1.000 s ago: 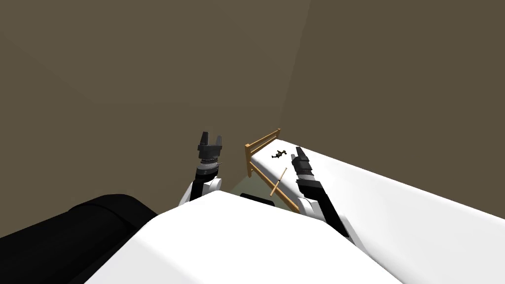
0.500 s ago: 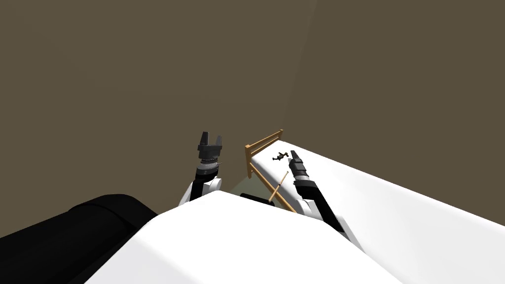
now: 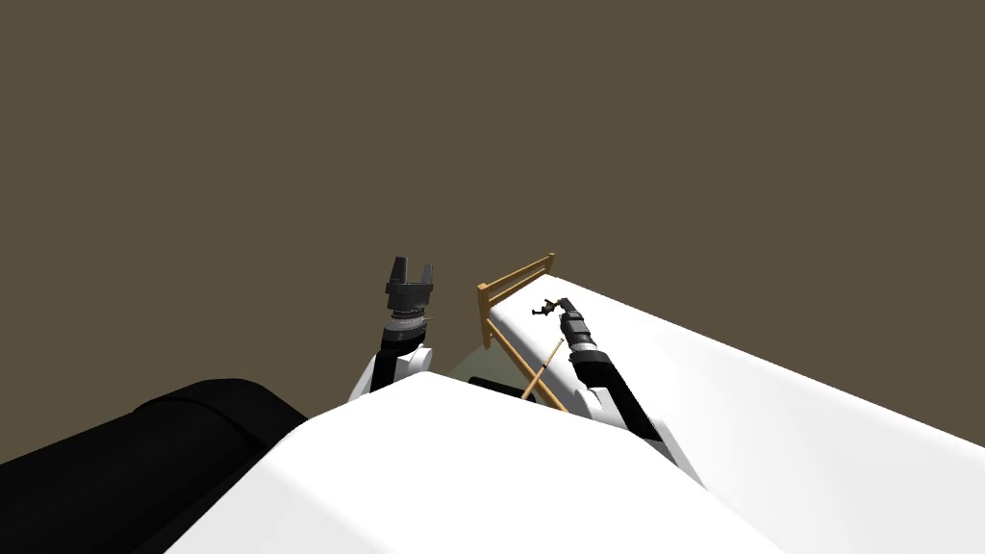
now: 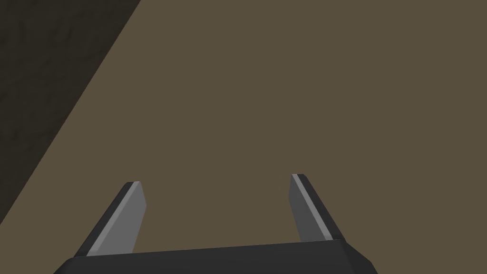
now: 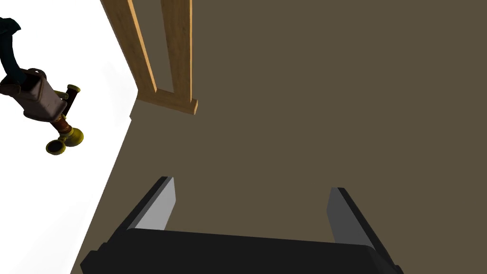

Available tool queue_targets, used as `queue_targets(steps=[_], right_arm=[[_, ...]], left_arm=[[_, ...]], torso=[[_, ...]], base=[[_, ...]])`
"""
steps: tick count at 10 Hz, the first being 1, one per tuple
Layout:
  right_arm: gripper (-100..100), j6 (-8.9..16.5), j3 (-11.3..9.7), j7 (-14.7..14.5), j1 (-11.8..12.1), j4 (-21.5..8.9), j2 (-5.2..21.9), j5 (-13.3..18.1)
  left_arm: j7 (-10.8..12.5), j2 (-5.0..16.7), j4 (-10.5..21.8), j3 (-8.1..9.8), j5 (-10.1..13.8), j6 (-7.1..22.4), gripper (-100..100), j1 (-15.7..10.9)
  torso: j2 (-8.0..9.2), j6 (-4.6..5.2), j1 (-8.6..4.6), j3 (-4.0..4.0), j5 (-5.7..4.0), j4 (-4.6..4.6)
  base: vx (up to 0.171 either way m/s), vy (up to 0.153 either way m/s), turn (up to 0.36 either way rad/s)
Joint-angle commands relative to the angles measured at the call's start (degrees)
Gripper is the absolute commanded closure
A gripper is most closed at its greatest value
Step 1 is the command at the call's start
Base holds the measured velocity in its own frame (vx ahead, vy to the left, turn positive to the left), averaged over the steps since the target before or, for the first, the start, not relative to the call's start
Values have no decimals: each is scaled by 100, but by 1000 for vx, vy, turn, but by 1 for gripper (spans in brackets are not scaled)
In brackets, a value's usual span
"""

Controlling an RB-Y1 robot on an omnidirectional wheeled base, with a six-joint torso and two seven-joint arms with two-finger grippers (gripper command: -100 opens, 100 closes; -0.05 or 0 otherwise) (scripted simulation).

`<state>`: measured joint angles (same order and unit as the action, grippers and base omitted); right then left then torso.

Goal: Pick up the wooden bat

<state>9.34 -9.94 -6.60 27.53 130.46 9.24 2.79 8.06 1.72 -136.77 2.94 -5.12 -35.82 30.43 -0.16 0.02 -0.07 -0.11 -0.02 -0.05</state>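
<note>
Behind the right gripper (image 3: pixel 559 306), beside that arm's forearm, lies the wooden bat (image 3: pixel 542 369).
Its long axis slants across the white bed (image 3: pixel 770 404), near end toward the wooden bed rail (image 3: pixel 515 274). The right gripper's fingers are spread and empty, pointing past the bat at a small dark toy (image 5: pixel 38 100); I judge it must draw back. The left gripper (image 3: pixel 411 265), likewise spread, hangs well apart.

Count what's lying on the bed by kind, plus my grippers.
Bat: 1
Dark gadget: 1
Grippers: 2 (left gripper, right gripper, both open)
Total: 4
</note>
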Motion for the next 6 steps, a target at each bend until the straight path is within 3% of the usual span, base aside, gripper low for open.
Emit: queue_targets(steps=[1,3,6], right_arm=[[-100,286,-85,-101,21,-9,-3,9],[-100,448,-85,-101,21,-9,-3,9],[-100,966,-222,-268,53,-66,-2,8]], left_arm=[[0,0,0,0,0,0,0,0],[0,0,0,0,0,0,0,0],[0,0,0,0,0,0,0,0]], torso=[[0,0,0,0,0,0],[-6,0,-8,-3,-2,-1],[-5,0,-5,-3,-1,-1]], base=[[51,-52,121],[39,-40,45],[54,-51,122]])
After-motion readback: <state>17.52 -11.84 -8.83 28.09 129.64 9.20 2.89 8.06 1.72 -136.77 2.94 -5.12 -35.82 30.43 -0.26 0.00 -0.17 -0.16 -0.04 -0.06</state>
